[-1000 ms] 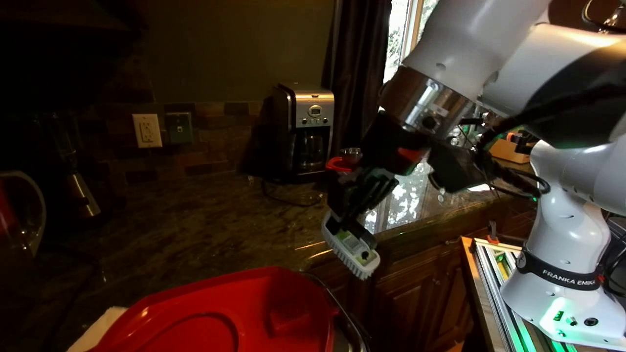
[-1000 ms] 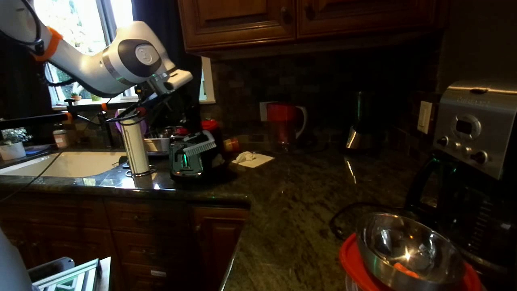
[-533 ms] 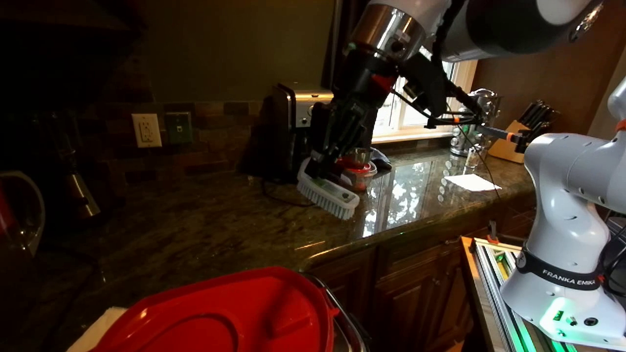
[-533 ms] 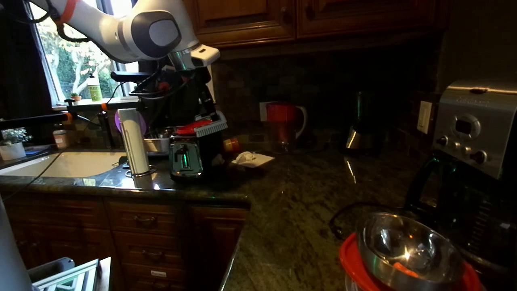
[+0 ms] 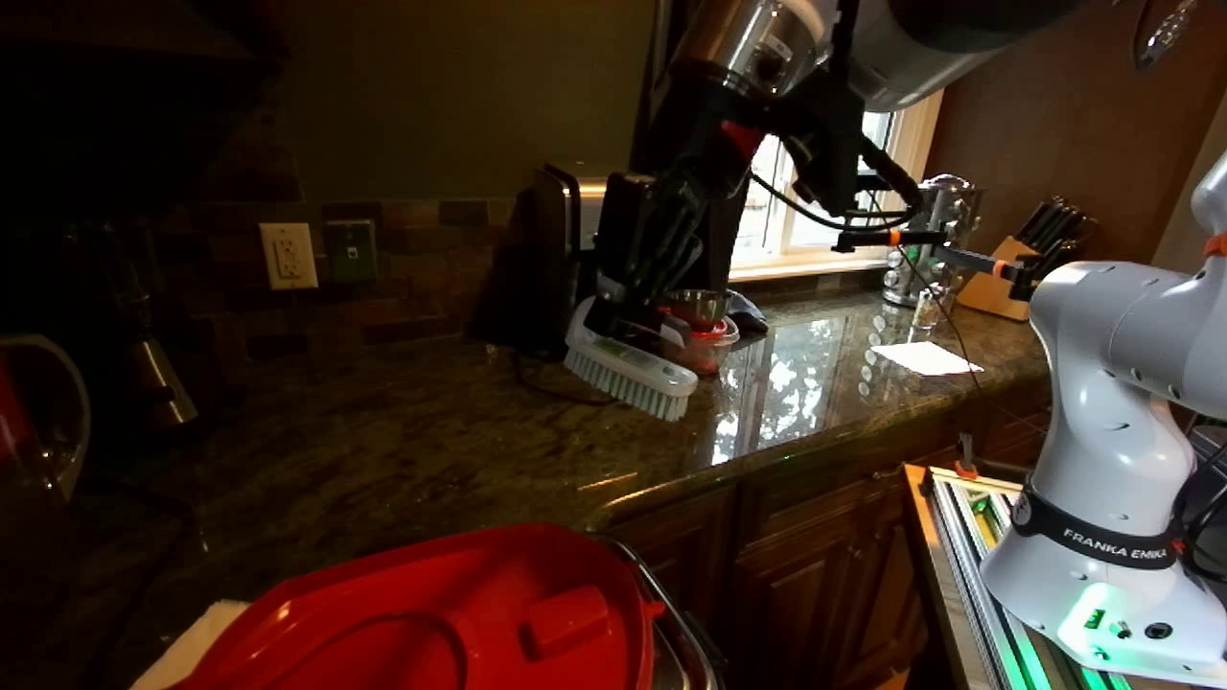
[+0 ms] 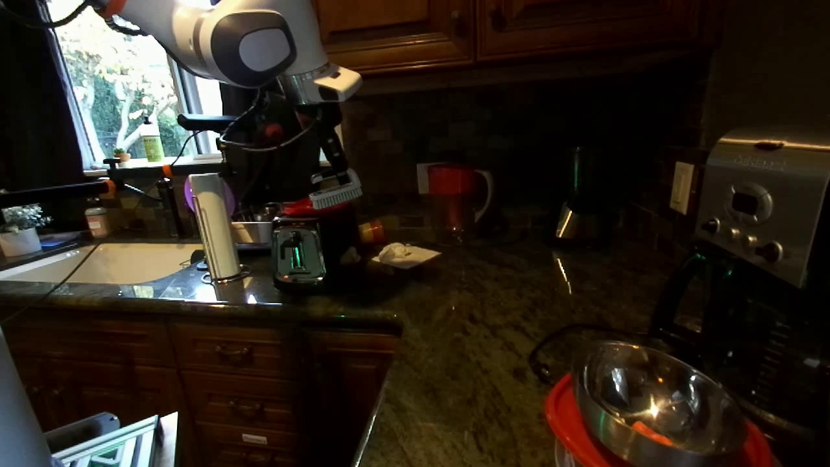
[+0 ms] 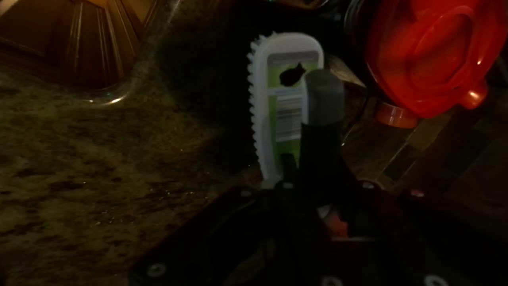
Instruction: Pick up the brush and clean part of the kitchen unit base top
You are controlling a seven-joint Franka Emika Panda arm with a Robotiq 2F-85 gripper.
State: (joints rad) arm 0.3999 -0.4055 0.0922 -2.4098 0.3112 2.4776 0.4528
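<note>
The brush has a pale blocky head with white bristles and a green label. It shows in both exterior views (image 5: 628, 372) (image 6: 337, 196) and in the wrist view (image 7: 264, 83). My gripper (image 5: 621, 311) is shut on the brush's handle, and its dark fingers hide part of the brush in the wrist view (image 7: 295, 171). The bristles point down in both exterior views, and the brush hangs in the air, slightly tilted. The kitchen unit base top, dark speckled stone, lies below it in both exterior views (image 5: 412, 441) (image 6: 467, 344) and the wrist view (image 7: 91, 167).
A red lid (image 5: 383, 613) lies on top of a toaster (image 6: 298, 256). A coffee maker (image 6: 758, 188) stands by the wall, near a metal bowl (image 6: 655, 395) on a red-lidded container. A paper towel roll (image 6: 217, 227), white paper (image 6: 418, 258) and red pitcher (image 6: 450, 194) also stand or lie there.
My gripper has risen with the brush and carried it a little to the side. In the last half second it moved only slightly, upward.
</note>
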